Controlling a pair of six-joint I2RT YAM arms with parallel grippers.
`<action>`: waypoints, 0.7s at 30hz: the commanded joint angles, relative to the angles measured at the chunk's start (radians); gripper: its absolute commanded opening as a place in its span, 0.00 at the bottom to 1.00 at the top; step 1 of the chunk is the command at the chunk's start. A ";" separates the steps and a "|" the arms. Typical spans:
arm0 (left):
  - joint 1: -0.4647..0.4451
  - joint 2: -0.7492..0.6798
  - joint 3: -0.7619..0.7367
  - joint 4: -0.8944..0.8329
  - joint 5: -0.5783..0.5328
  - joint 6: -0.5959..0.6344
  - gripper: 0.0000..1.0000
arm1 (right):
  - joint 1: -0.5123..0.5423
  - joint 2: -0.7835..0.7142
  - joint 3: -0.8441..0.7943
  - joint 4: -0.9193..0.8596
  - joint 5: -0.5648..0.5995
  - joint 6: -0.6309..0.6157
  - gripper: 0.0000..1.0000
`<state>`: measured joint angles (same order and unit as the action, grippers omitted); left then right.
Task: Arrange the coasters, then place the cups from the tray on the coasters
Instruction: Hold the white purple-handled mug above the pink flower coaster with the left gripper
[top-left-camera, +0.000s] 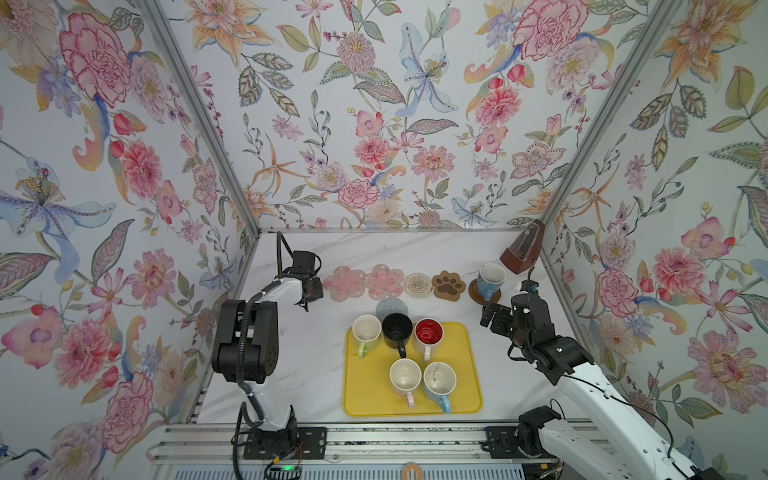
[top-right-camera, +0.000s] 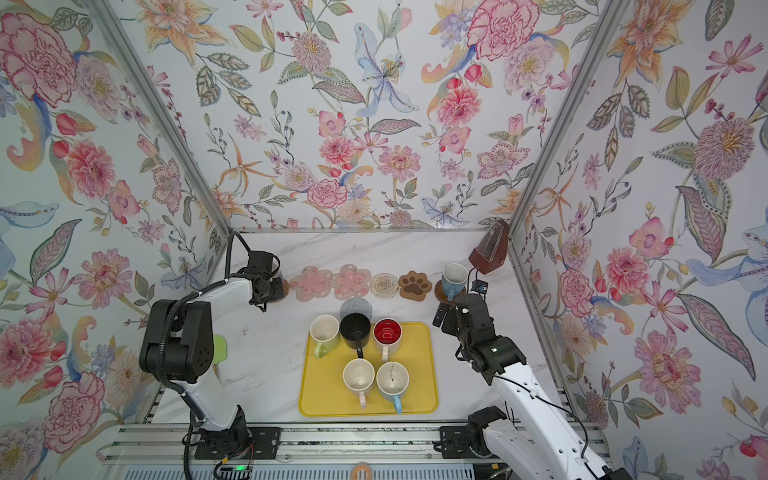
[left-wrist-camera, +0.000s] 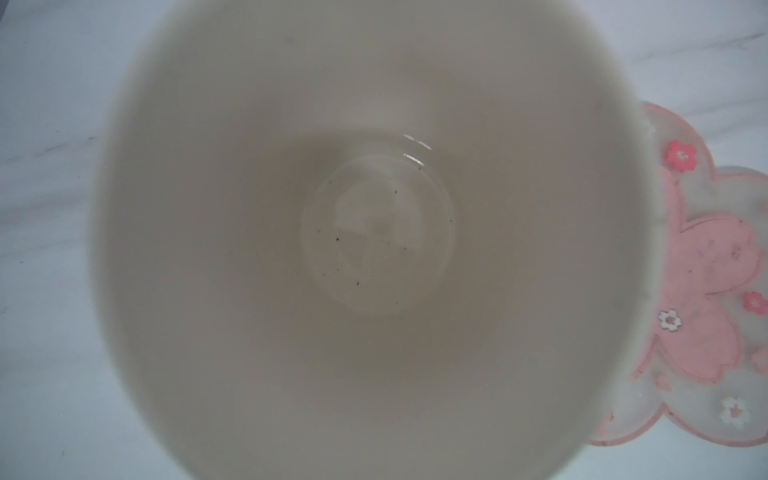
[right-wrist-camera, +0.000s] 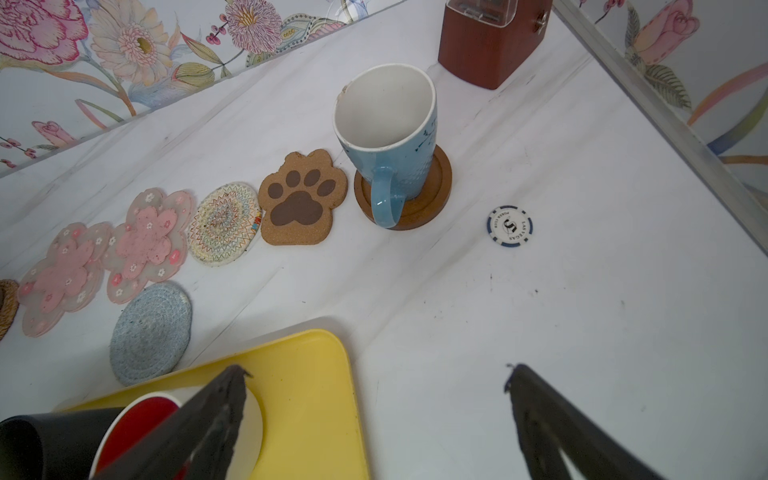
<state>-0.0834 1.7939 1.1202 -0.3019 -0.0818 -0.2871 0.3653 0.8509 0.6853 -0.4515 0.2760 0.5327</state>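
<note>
Beyond the tray (top-left-camera: 465, 374), in a top view, the left gripper (top-left-camera: 311, 289) hangs at the end of the row of coasters (top-left-camera: 384, 281). Left wrist: fingers spread out of sight, it apparently holds a cup (left-wrist-camera: 374, 249) beside a pink flower coaster (left-wrist-camera: 706, 270), for seating. Right wrist: the right gripper (right-wrist-camera: 376, 370) gapes empty across the tray's edge, ready for another.

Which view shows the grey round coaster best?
Right wrist: the grey coaster lies nearly whole beside the tray. In both top views the black mug hides its near part. Left wrist shows only a mug from inside and a pink flower coaster.
</note>
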 joint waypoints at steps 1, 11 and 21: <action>0.002 -0.035 0.035 -0.015 -0.014 -0.011 0.00 | 0.001 0.008 -0.012 0.008 -0.006 0.016 0.99; 0.001 -0.033 0.028 -0.028 -0.013 -0.018 0.00 | 0.000 0.007 -0.013 0.011 -0.008 0.015 0.99; 0.001 -0.034 0.029 -0.034 -0.018 -0.028 0.19 | 0.001 0.008 -0.011 0.013 -0.008 0.016 0.99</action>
<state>-0.0834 1.7935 1.1236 -0.3149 -0.0822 -0.2966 0.3653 0.8555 0.6849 -0.4484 0.2691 0.5331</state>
